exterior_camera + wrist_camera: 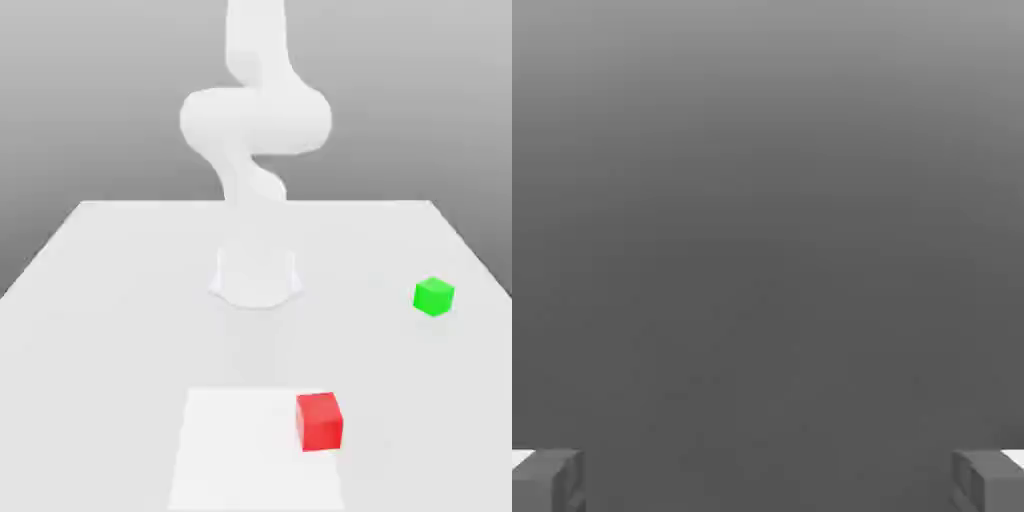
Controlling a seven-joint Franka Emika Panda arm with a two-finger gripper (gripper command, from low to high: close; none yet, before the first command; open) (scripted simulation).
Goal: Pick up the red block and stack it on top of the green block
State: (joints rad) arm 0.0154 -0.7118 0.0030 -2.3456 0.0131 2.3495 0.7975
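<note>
Currently my gripper (768, 480) is spread wide, holding nothing. On the white table (110, 300), the red block (320, 421) sits well apart from the green block (433, 297), farther toward the exterior view's left.

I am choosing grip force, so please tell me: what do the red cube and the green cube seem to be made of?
The small bright-red cube looks like matte plastic or painted wood: flat, even colour, no shine or grain. The small bright-green cube looks the same, smooth and dull. In these plain renders the true material stays open.
</note>
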